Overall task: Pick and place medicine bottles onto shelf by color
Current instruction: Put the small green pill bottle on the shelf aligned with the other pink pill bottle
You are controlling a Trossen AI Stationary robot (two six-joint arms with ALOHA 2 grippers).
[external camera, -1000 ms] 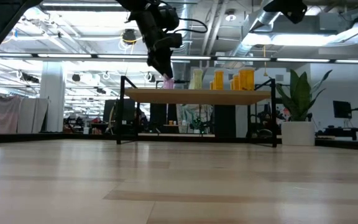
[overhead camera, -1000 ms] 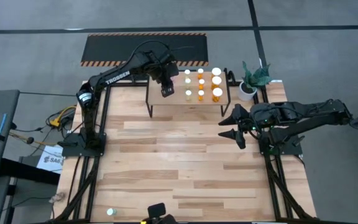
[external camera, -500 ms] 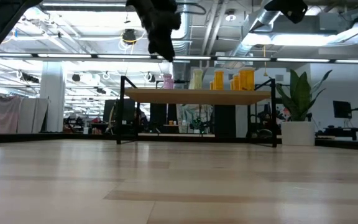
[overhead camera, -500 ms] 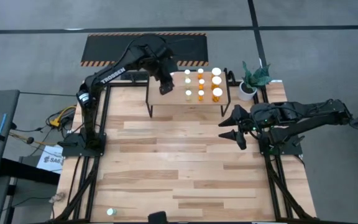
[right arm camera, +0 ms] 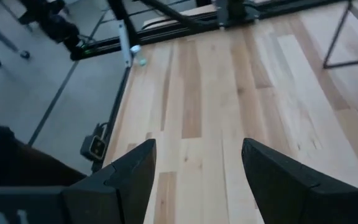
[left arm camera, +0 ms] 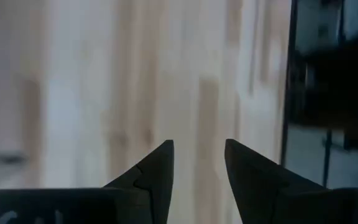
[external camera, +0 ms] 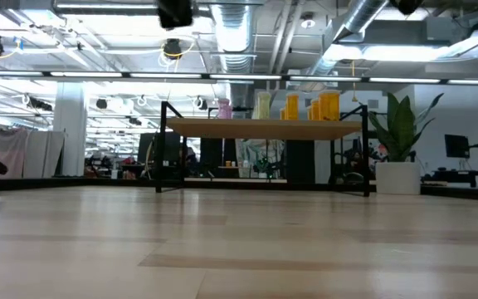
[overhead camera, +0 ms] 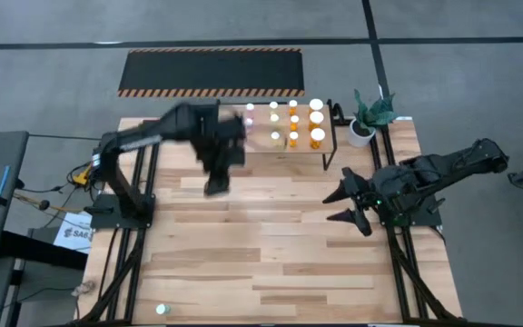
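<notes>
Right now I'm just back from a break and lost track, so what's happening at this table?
The robot is sorting medicine bottles onto the shelf at the table's far edge; they stand in rows there, a pink one at the left end. The left gripper is open and empty over the bare table in front of the shelf. The right gripper waits open and empty at the table's right side.
</notes>
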